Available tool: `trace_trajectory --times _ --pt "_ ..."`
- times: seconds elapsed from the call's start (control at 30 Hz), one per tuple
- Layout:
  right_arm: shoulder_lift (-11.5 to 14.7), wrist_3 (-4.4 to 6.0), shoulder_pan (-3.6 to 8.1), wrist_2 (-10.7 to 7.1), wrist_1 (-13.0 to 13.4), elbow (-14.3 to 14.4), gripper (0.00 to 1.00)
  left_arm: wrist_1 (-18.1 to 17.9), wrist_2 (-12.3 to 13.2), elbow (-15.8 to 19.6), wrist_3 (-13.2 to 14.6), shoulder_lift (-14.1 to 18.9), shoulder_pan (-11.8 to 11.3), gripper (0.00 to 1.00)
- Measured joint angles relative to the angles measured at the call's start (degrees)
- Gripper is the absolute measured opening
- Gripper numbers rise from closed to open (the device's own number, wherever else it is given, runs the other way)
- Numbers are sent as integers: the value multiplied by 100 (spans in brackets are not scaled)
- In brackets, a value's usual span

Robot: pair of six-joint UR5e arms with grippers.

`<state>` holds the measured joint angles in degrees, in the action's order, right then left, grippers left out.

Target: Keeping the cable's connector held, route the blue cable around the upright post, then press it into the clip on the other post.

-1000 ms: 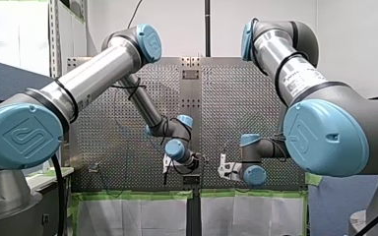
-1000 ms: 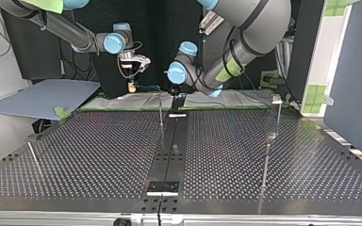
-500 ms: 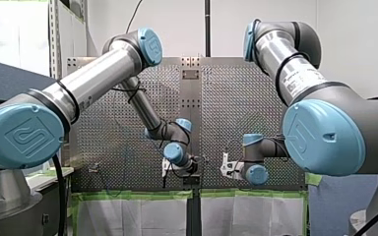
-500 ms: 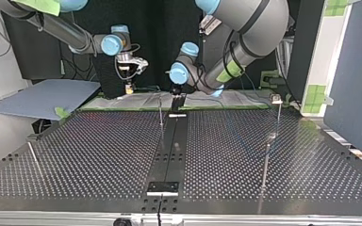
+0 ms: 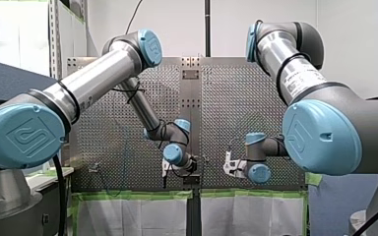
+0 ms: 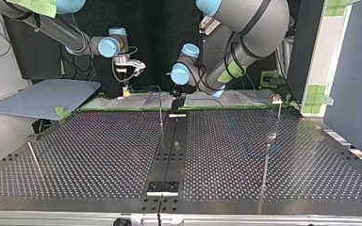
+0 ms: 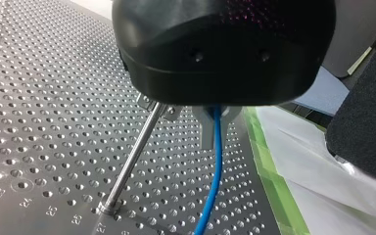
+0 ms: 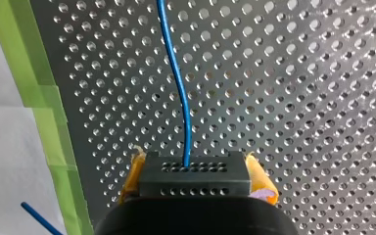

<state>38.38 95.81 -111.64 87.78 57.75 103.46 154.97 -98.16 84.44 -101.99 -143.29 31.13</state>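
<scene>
place: a robotics lab for sure, nobody's home or office
bench: big perforated table [image 6: 99, 155], holes all over it
near edge: green tape [image 5: 128, 195] along white sheeting [image 5: 133, 216], on my arms' side
surroundings: blue-grey partition panel [image 6: 353, 70] at the top view's right, slotted rack upright [image 5: 54, 39] at the front view's left, black backdrop [image 6: 155, 47]

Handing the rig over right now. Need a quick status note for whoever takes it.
Right pincer: shut on the connector, yellow pads either side.
Left pincer: shut on the cable, close beside the post.
Done: connector held, cable gripped further along.
Left: no wrap around the post shows yet. Route it, then press it into the clip, which I take to be the piece topping the rod at the top view's right.
</scene>
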Motion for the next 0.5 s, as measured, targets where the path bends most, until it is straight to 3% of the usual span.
trace_trajectory --times 0.5 --pt "-1 35 261 -91 -46 -57 0 -61 246 0 -28 0 -24 0"
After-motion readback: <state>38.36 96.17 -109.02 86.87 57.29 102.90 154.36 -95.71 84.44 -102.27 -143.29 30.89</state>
